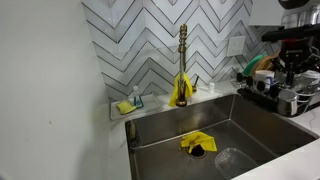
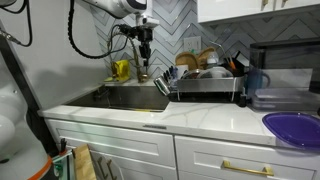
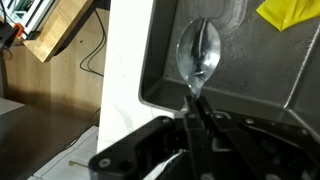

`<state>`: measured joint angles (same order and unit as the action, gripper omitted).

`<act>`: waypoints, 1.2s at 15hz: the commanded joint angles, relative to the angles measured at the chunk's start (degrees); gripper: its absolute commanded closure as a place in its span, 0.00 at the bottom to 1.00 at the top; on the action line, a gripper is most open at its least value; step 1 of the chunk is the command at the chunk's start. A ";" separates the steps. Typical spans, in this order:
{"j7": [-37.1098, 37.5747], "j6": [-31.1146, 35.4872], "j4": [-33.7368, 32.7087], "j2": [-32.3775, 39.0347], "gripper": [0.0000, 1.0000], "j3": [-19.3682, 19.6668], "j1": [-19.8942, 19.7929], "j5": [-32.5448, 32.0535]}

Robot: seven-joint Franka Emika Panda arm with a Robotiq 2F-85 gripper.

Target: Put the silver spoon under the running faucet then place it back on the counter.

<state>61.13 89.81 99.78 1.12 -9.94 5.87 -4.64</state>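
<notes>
In the wrist view the silver spoon [image 3: 198, 52] hangs bowl-down over the steel sink basin [image 3: 250, 70], beside the white counter [image 3: 122, 70]. My gripper [image 3: 197, 103] is shut on its handle. In an exterior view the gripper [image 2: 143, 60] hangs over the basin's end nearest the dish rack, some way from the brass-gold faucet [image 2: 121, 68]. In an exterior view the faucet [image 1: 183, 60] stands behind the basin, and the dark arm and gripper [image 1: 291, 55] are at the right edge. I cannot see whether water runs.
A yellow cloth [image 1: 197, 143] lies in the basin near the drain [image 1: 228, 157]. A yellow sponge in a holder [image 1: 128, 105] sits on the back ledge. A loaded dish rack [image 2: 205, 80] stands next to the sink. A purple plate [image 2: 295, 128] lies on the counter [image 2: 200, 118].
</notes>
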 commanded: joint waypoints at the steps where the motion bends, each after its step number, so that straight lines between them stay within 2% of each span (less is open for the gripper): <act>1: -0.01 -0.18 -0.26 0.06 0.98 0.86 0.87 0.01; 5: -3.82 5.95 0.61 0.53 0.98 -1.83 4.17 1.54; 11: -5.61 9.38 -0.30 3.92 0.98 -5.78 9.67 5.26; 13: -7.69 11.19 -0.07 4.83 0.98 -6.20 10.70 5.43; 14: -5.09 9.48 -0.36 4.02 0.94 -5.69 10.76 4.31; 17: -6.39 10.47 -0.37 5.07 0.94 -5.79 11.33 4.42; 18: -6.51 10.50 -0.38 5.11 0.98 -5.75 11.30 4.43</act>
<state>54.63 100.53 99.68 6.14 -16.31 16.55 -0.25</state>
